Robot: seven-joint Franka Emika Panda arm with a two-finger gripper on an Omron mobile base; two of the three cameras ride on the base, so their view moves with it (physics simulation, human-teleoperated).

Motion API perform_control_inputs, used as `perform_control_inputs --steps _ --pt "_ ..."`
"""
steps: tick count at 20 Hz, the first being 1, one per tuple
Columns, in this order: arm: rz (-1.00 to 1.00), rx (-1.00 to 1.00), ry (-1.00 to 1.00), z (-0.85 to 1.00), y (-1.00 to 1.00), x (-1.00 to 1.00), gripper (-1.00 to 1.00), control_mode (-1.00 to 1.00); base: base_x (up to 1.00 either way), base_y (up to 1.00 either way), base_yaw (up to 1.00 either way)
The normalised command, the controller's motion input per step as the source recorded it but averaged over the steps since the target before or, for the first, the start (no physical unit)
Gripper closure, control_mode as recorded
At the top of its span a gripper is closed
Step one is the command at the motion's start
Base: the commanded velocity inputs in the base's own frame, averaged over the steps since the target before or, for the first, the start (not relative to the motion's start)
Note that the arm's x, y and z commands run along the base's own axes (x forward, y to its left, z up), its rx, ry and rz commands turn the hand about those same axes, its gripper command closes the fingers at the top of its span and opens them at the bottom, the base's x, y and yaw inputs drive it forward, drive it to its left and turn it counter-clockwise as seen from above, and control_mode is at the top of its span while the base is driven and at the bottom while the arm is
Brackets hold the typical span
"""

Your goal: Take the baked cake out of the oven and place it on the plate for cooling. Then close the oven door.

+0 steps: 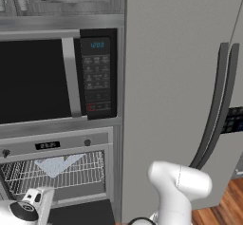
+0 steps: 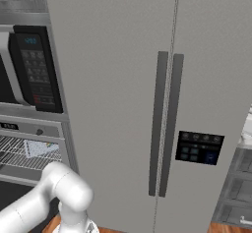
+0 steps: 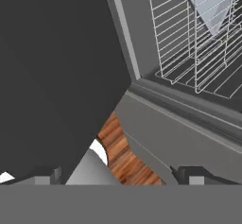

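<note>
Two fingertips sit wide apart on our end effector [image 3: 118,173], gripping nothing; the oven door [image 3: 52,72] hangs open just ahead, wire racks [image 3: 198,43] beyond.

Kitchen: oven [image 1: 57,172], microwave [image 1: 57,77], fridge [image 2: 162,104]

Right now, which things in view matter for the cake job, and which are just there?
Job:
oven
oven door, open
wire rack
tool, open

Just there:
microwave
fridge
wood floor
</note>
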Motion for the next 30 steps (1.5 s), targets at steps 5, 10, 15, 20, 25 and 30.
perform_control_inputs --steps 5,10,15,20,25,30 --pt "0.03 -0.01 -0.07 -0.16 -0.01 0.51 -1.00 -1.00 0.00 0.00 0.00" --pt "0.13 -0.03 -0.21 -0.35 -0.03 0.42 -1.00 -1.00 0.00 0.00 0.00" --pt "0.13 0.00 -0.02 -0.18 -0.17 0.49 -1.00 -1.00 0.00 0.00 0.00" --pt "0.09 -0.04 0.00 -0.28 -0.03 0.41 -1.00 -1.00 0.00 0.00 0.00" --pt "0.05 -0.15 -0.09 -0.42 0.00 0.20 -1.00 -1.00 0.00 0.00 0.00" --pt "0.00 -0.20 -0.04 -0.34 0.00 0.18 -1.00 -1.00 0.00 0.00 0.00"
